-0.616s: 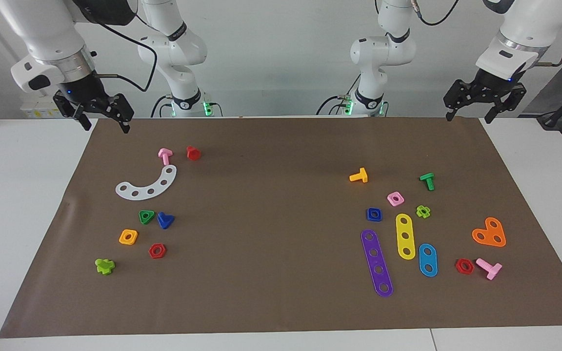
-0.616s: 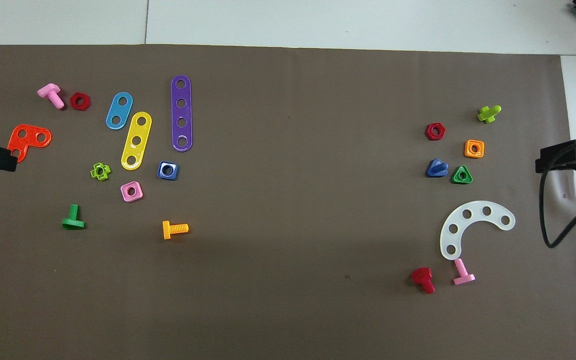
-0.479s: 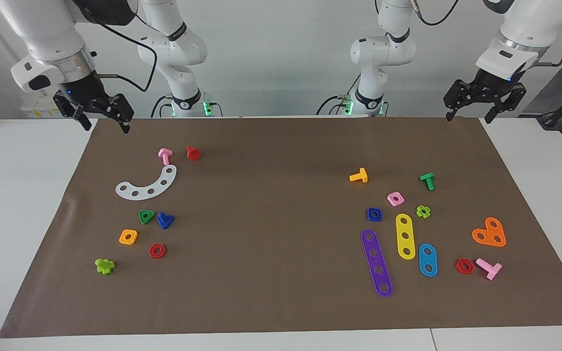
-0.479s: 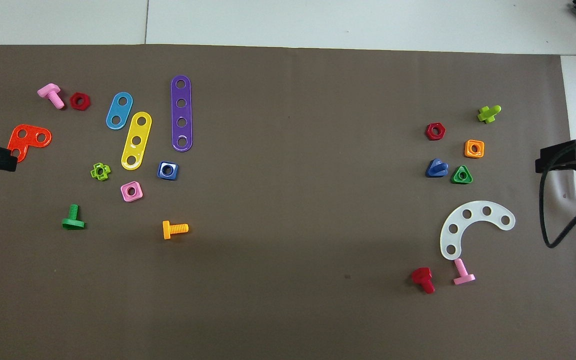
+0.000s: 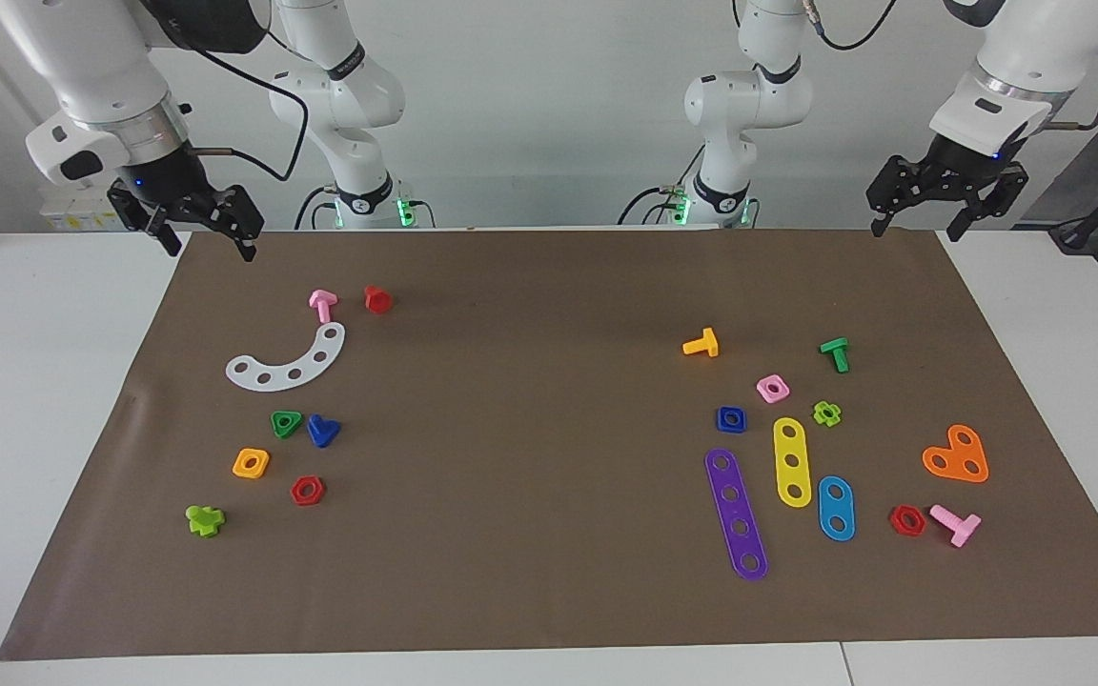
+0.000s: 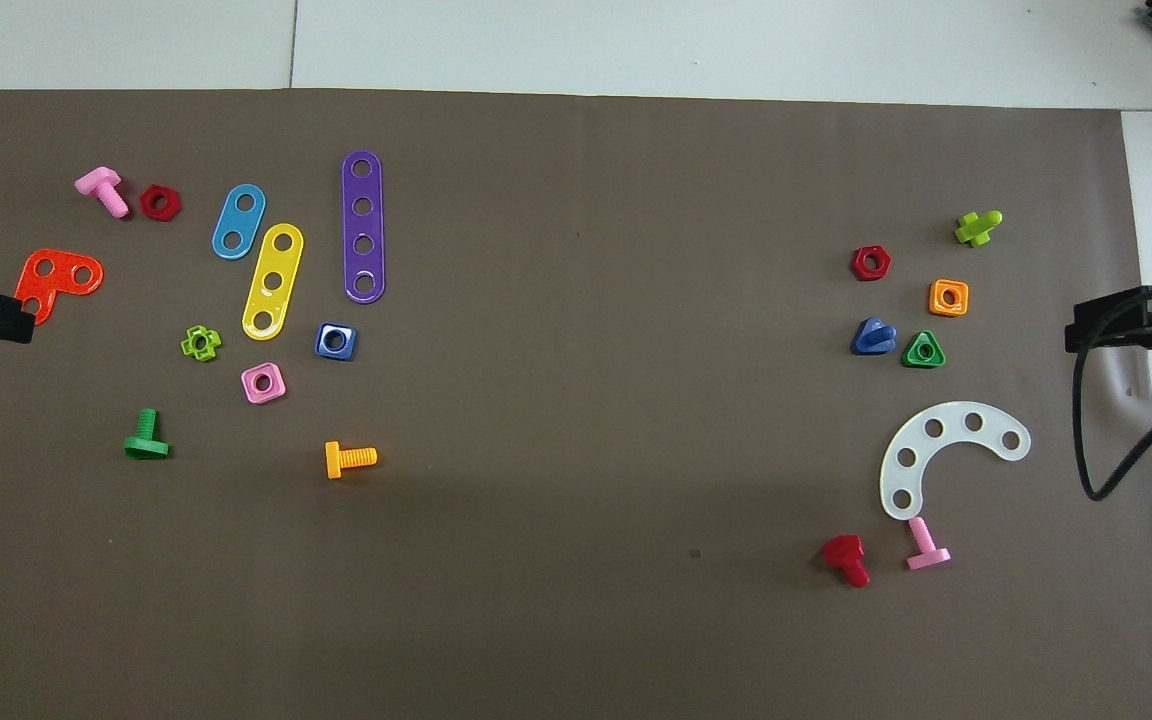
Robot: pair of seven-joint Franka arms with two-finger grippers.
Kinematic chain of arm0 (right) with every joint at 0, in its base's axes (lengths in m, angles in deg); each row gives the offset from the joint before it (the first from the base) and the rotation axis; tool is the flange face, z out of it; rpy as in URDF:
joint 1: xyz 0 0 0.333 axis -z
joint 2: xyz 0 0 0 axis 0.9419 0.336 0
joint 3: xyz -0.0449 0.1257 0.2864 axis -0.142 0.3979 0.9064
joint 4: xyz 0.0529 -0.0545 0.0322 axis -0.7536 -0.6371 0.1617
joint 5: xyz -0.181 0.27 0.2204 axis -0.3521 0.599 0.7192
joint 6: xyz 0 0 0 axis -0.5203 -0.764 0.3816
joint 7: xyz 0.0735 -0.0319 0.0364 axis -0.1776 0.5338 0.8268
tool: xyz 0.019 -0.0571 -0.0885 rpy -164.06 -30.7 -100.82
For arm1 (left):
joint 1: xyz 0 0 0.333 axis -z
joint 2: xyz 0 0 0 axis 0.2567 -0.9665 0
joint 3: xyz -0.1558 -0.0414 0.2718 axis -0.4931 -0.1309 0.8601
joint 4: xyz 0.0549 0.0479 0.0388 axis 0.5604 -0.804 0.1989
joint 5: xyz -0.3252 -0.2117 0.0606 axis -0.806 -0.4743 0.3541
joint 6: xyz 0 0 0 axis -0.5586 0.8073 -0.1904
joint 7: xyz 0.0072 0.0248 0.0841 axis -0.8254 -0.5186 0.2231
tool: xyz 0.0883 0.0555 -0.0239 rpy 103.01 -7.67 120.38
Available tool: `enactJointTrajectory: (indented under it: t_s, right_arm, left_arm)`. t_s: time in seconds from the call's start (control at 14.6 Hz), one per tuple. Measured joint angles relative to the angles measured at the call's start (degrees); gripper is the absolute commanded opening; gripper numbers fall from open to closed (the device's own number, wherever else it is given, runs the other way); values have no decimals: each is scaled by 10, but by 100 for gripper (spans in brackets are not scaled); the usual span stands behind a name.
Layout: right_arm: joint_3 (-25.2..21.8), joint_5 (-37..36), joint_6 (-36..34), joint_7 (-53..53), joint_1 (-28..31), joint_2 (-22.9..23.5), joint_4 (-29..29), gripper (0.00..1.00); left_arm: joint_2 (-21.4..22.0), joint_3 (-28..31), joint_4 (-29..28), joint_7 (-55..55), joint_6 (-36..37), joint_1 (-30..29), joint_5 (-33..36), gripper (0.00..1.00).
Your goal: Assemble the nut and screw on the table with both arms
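Observation:
The dark-blue square nut lies flat on the brown mat toward the left arm's end, beside a pink square nut. The dark-blue screw lies toward the right arm's end, beside a green triangular nut. My right gripper hangs open and empty above the mat's corner nearest its base. My left gripper hangs open and empty above the mat's corner at its own end. Neither gripper touches any part.
Near the nut lie purple, yellow and blue strips, an orange bracket and an orange bolt. Near the screw lie a white curved strip, an orange-yellow nut and a red nut.
The right gripper has edged slightly downward over the mat's corner. The left arm and all the parts on the mat have stayed where they were.

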Motion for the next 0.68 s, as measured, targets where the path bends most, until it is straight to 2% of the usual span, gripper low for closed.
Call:
enactJointTrajectory:
  t_s: [0.34, 0.68]
  right_arm:
    - [3, 0, 33, 11, -1, -2, -22, 100]
    - [4, 0, 165, 21, -28, 22, -106, 100]
  left_arm:
    - [0, 0, 0, 0, 0, 0, 0, 100]
    - [0, 0, 0, 0, 0, 0, 0, 100]
